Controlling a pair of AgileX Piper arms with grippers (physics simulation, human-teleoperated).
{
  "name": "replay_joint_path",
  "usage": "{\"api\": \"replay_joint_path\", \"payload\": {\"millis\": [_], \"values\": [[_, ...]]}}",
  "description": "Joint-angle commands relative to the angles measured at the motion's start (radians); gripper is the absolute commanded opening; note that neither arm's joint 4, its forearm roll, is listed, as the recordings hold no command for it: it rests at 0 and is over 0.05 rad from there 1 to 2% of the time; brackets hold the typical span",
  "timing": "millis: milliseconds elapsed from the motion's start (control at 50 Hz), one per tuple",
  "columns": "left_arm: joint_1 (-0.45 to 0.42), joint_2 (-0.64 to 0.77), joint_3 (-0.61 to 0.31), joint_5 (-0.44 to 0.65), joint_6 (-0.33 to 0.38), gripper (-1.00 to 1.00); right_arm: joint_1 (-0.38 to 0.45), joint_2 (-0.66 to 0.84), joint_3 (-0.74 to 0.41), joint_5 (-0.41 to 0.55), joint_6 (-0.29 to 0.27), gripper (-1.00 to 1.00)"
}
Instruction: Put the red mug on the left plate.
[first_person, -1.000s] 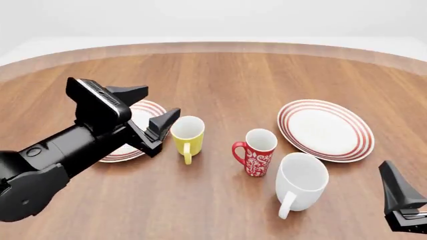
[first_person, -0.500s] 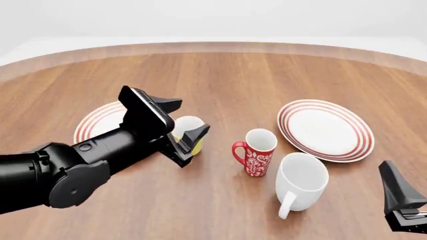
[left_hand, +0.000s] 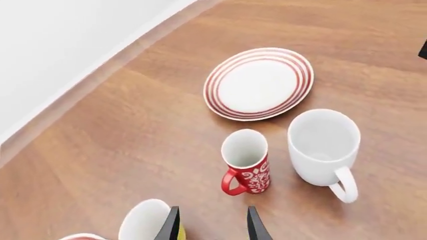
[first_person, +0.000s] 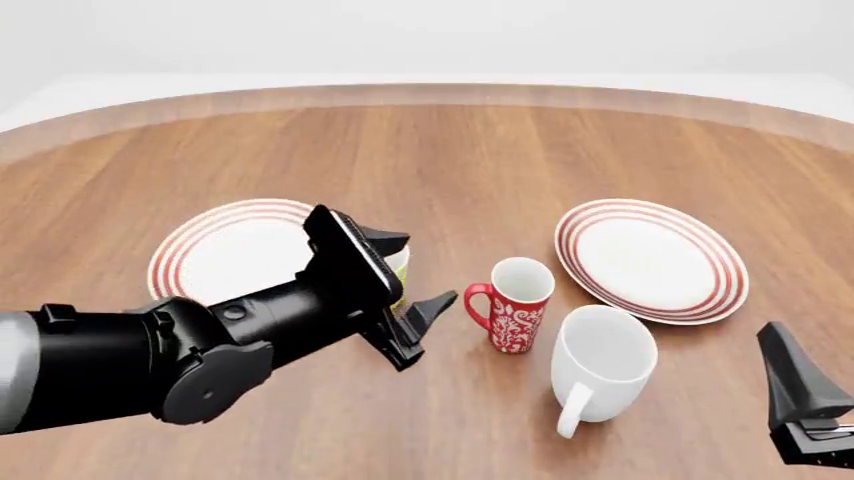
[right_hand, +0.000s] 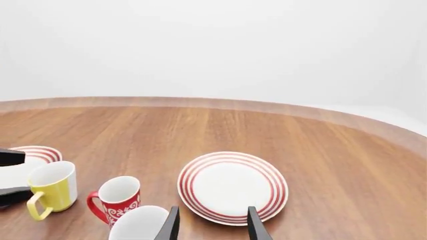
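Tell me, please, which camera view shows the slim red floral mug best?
The left wrist view: the slim red floral mug sits central, unobstructed, with rim, pattern and handle visible. The front view shows it whole but smaller; in the right wrist view the large white mug hides its base.

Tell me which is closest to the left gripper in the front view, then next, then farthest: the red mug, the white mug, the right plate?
From the left gripper:
1. Red mug, just to its right.
2. White mug, farther right, nearer the camera.
3. Right plate, far right.
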Motion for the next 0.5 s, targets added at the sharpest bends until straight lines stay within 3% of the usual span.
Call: {"api": "replay_joint_path", "payload": {"millis": [20, 500], "values": [[-0.035, 0.041, -0.009, -0.002, 0.024, 1.00, 0.001, -0.003, 0.001, 0.001, 0.000, 1.00], [-0.071, 0.166, -0.062, -0.001, 0.038, 1.00, 0.007, -0.004, -0.006, 0.006, -0.003, 1.00]]}}
